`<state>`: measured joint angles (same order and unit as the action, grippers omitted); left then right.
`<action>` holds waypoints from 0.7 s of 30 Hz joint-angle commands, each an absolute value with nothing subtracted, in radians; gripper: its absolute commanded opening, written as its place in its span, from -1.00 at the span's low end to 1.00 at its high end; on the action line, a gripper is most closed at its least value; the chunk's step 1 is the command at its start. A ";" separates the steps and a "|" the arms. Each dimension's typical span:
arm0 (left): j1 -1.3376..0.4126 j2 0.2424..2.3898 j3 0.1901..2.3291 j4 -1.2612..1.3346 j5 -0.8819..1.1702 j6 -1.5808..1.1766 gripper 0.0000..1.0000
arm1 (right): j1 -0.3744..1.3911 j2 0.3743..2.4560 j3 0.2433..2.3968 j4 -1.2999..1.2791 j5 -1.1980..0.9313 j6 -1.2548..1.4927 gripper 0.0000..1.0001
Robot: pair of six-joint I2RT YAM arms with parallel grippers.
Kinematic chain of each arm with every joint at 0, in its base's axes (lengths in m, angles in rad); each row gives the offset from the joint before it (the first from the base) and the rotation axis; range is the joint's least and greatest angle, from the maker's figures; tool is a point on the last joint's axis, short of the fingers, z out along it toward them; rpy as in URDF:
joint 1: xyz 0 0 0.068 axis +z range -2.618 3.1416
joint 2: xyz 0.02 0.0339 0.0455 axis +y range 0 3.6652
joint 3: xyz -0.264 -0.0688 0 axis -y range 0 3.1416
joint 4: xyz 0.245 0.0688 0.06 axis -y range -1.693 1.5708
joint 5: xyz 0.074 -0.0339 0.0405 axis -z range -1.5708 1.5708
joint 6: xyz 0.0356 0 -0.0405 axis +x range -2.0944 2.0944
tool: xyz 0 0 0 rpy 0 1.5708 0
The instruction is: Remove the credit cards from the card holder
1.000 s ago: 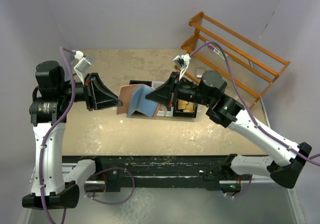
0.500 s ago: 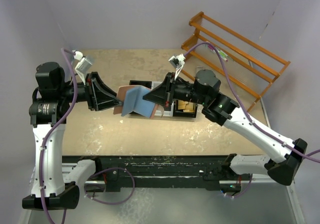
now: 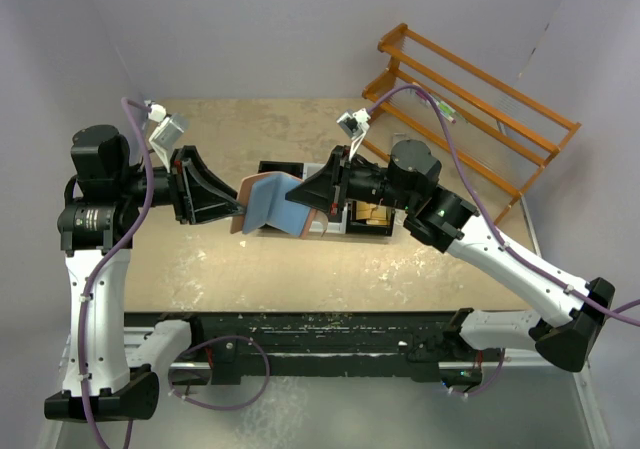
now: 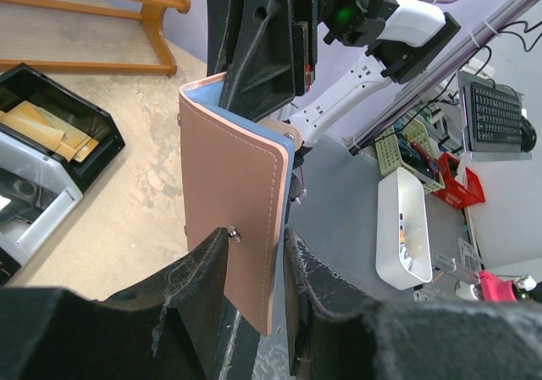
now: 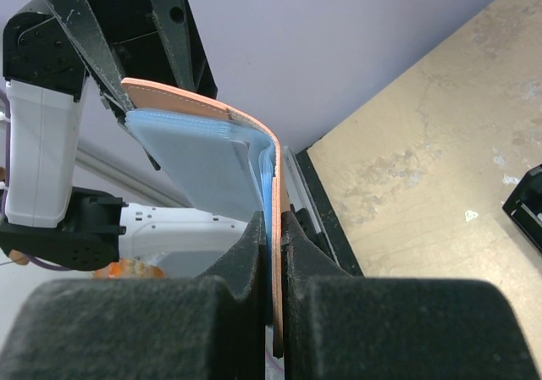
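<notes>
left end effector (image 4: 254,257) part open around one flap of wallet (image 4: 229,185) | right end effector (image 5: 273,228) clamped on other flap | wallet half open above desk (image 3: 250,259), blue lining showing

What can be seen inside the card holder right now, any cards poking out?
The card holder is held half open, showing light blue lining and stacked pocket edges at the fold. No card shows clearly; pocket contents are covered by the lining and the right gripper.
</notes>
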<state>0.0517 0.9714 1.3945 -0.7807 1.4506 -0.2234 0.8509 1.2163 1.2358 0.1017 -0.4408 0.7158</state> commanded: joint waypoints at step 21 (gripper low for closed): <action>0.050 0.959 1.399 -0.804 1.455 -0.145 -0.32 | 0.854 1.194 1.307 0.152 -0.474 0.733 -1.00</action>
